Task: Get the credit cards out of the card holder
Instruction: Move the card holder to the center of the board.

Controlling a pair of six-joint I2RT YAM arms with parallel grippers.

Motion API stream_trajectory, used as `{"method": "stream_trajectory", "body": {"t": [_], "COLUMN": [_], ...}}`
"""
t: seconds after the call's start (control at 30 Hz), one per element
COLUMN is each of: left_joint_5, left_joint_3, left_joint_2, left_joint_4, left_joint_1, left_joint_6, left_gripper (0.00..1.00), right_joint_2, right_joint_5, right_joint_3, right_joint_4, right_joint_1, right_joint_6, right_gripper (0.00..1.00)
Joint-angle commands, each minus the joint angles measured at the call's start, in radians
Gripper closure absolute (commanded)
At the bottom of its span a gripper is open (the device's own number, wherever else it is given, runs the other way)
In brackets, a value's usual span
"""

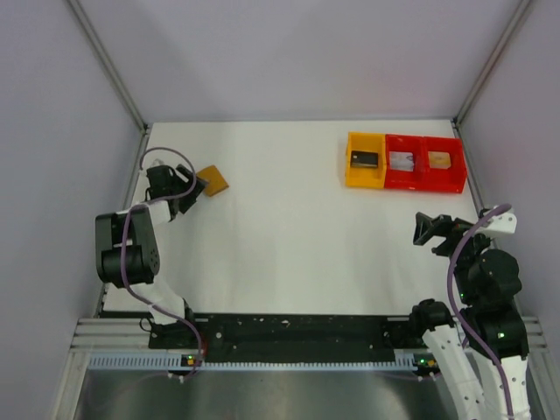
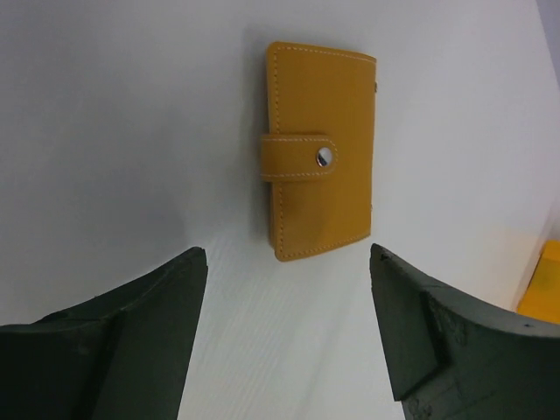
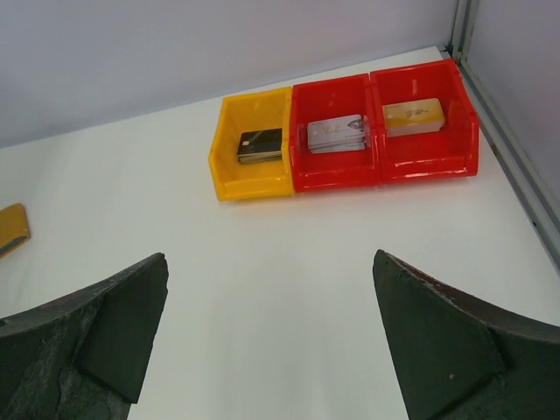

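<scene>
Card holder [image 2: 320, 150] lies flat on the surface [image 1: 280, 245], near the left edge and toward the far-left corner. It is folded shut, with the strap [image 2: 293, 157] across the open edge and fastened by a metal snap [image 2: 324, 157]. Credit cards are visible; they are stacked in the trays.

Left tool [image 2: 287, 271] hangs just short of the holder with its fingers apart and nothing between them. The holder's near short end lines up with the gap. Right tool [image 3: 269, 280] is spread wide and empty, well apart over the right side, facing the yellow tray [image 3: 254, 184] and red trays [image 3: 337, 179] at the far-right corner.

Handling, as a judgement:
- The holder looks light, thin and leather-like, so it will flex a little and slide on the smooth white surface if pushed.
- It lies too flat to pinch from above, so take it across the long edges or lift one end.
- The snap must be popped first, one tool pinning the body while the other pulls the strap tip.
- The cards should be stiff, slick and thin; grip them by an exposed edge.
</scene>
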Motion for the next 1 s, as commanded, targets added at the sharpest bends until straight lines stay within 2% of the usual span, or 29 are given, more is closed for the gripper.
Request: {"method": "stream_trajectory", "body": {"t": [0.0,0.07,0.33,0.43,0.53,0.6,0.63,0.83,0.97], "left_joint_5": [0.167,0.199,0.265,0.282,0.281,0.29,0.298,0.403,0.46], "left_joint_3": [0.09,0.113,0.161,0.173,0.17,0.165,0.161,0.053,-0.022], "left_joint_2": [0.129,0.175,0.272,0.288,0.285,0.276,0.27,0.181,0.108], "left_joint_4": [0.06,0.058,0.074,0.074,0.074,0.075,0.077,0.213,0.212], "left_joint_1": [0.033,0.037,0.048,0.048,0.048,0.048,0.048,0.031,-0.033], "left_joint_6": [0.033,0.034,0.022,0.013,0.011,0.011,0.011,-0.062,-0.07], "left_gripper": [0.24,0.33,0.49,0.63,0.81,0.97,1.0,1.0,1.0], "right_joint_2": [-0.006,-0.004,-0.004,-0.004,-0.004,-0.003,-0.003,-0.001,0.015], "right_joint_5": [0.009,0.01,0.016,0.016,0.013,0.012,0.009,-0.04,-0.106], "right_joint_3": [0.002,0.002,0.0,-0.002,-0.002,-0.003,-0.003,-0.008,-0.026], "right_joint_4": [0.031,0.033,0.033,0.031,0.031,0.034,0.033,0.048,0.065], "right_joint_1": [0.011,0.009,0.009,0.009,0.01,0.01,0.011,0.011,0.011], "right_joint_6": [0.001,0.002,0.002,0.001,0.004,0.002,0.004,-0.001,0.025], "right_gripper": [0.01,0.01,0.01,0.01,0.01,0.01,0.01,0.01,0.01]}}
